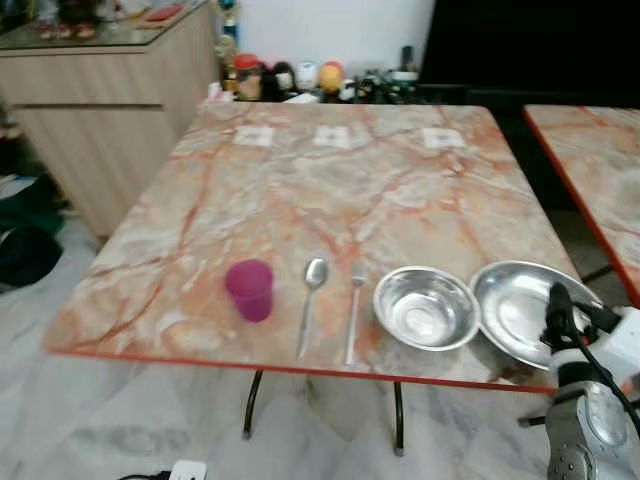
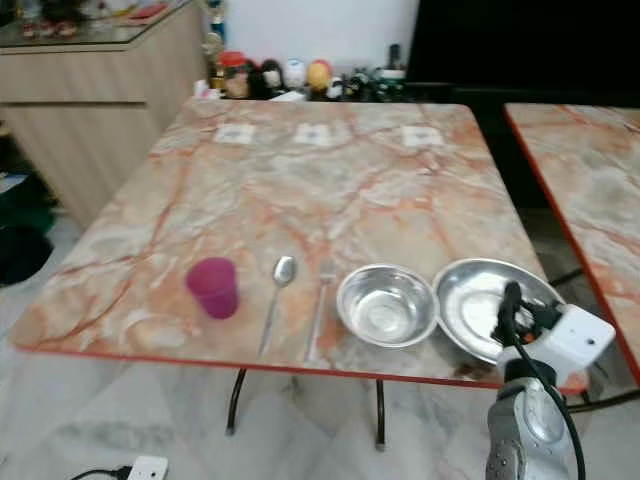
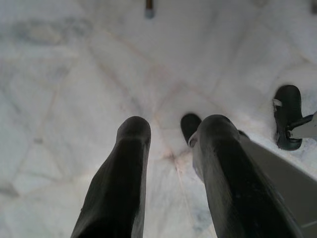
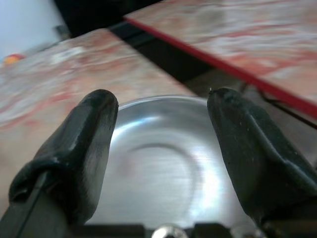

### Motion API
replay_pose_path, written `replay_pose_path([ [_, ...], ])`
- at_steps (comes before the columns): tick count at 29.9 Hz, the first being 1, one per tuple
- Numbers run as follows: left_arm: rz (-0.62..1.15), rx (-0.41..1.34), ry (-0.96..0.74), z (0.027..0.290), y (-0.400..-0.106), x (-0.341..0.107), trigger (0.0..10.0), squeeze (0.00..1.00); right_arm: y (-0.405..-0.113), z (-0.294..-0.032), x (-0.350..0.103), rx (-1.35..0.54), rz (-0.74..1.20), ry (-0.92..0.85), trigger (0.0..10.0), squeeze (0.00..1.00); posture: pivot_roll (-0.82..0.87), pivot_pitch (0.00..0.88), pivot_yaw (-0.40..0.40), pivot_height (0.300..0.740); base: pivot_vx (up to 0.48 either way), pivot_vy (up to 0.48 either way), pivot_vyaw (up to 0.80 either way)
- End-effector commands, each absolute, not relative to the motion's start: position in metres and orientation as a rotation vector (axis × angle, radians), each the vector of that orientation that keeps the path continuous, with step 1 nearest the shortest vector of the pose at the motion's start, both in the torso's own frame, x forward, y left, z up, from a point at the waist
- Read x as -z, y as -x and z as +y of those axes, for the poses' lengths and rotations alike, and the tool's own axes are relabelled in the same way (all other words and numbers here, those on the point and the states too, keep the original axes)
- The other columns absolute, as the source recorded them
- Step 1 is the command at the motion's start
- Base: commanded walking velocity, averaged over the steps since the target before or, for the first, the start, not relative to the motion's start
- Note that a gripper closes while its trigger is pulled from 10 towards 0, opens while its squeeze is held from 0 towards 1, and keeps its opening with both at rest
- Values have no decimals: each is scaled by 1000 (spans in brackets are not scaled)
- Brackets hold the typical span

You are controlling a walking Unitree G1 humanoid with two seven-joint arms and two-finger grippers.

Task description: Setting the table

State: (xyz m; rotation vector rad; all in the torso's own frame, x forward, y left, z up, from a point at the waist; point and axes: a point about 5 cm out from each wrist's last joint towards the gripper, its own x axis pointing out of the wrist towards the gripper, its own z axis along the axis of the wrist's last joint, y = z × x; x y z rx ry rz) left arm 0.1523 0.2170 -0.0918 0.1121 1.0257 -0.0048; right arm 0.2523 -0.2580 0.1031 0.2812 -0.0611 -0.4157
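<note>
Right end effector (image 4: 161, 129) hovers over the steel plate (image 1: 520, 305) at the worktop's (image 1: 330, 190) near right corner, its two black fingers spread apart, gripping nothing. Along the near edge, from the plate toward the left corner, lie a steel bowl (image 1: 426, 307), fork (image 1: 354, 310), spoon (image 1: 312, 300) and an upright pink cup (image 1: 249, 289). Left end effector (image 3: 171, 163) hangs over the marble floor (image 3: 74, 74), fingers apart.

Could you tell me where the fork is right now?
The fork lies near the table's front edge, between the spoon and the steel bowl.
</note>
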Motion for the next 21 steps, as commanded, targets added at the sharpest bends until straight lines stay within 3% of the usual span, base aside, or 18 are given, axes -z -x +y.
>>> replay_pose_path([
  [1, 1035, 10, -117, 217, -150, 93, 10000, 0, -252, -258, -107, 415, -74, -284, 10000, 0, -158, 0, 5, 740, 0, 0, -744],
  [6, 1036, 10, -122, 219, -149, 93, 10000, 0, -256, -253, -108, 389, -85, -274, 10000, 0, -155, 0, 1, 740, 0, 0, -727],
  [16, 1039, 0, -126, 228, -145, 92, 10000, 0, -263, -249, -109, 326, -67, -274, 10000, 0, -152, 0, 9, 740, 0, 0, 0],
  [21, 1043, 14, -137, 228, -144, 92, 10000, 0, -273, -253, -105, 219, -32, -183, 10000, 0, -152, 0, 33, 740, 0, 0, 0],
])
